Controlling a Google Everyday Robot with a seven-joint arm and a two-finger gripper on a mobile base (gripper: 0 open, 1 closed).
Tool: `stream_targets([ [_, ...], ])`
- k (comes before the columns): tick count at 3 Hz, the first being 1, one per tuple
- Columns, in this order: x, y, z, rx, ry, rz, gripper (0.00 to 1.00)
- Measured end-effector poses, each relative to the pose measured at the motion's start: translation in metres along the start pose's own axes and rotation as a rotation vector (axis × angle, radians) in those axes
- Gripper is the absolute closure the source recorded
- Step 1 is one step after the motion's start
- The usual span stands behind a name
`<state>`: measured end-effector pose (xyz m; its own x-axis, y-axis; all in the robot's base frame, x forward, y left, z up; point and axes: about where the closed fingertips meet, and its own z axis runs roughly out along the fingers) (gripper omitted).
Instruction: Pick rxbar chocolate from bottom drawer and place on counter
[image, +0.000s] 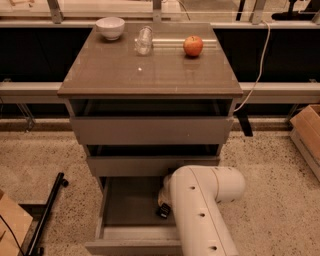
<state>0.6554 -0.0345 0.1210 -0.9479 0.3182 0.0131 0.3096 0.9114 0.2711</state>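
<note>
The bottom drawer (125, 202) is pulled open below the two shallower drawers. My white arm (202, 210) reaches down into its right part. My gripper (163, 210) is inside the drawer at the arm's left edge, and only a small dark piece of it shows. The rxbar chocolate is hidden by the arm and gripper, or cannot be told apart from that dark piece. The counter (150, 72) is the glossy grey-brown top of the cabinet, well above the gripper.
On the counter stand a white bowl (110, 27), a clear glass (144, 40) and a red-orange apple (193, 46). A white cable (255, 75) hangs at the right. A cardboard box (307, 132) is at the right and a black rod (47, 212) at the left.
</note>
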Motion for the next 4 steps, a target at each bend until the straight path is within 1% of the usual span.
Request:
stream_targets([
  [1, 0.0, 0.0, 0.0, 0.0, 0.0, 0.0, 1.0],
  [2, 0.003, -0.001, 0.002, 0.004, -0.003, 0.02, 1.0],
  [3, 0.004, -0.001, 0.0, -0.003, -0.006, 0.021, 1.0],
  [4, 0.017, 0.0, -0.014, -0.099, -0.044, 0.042, 1.0],
])
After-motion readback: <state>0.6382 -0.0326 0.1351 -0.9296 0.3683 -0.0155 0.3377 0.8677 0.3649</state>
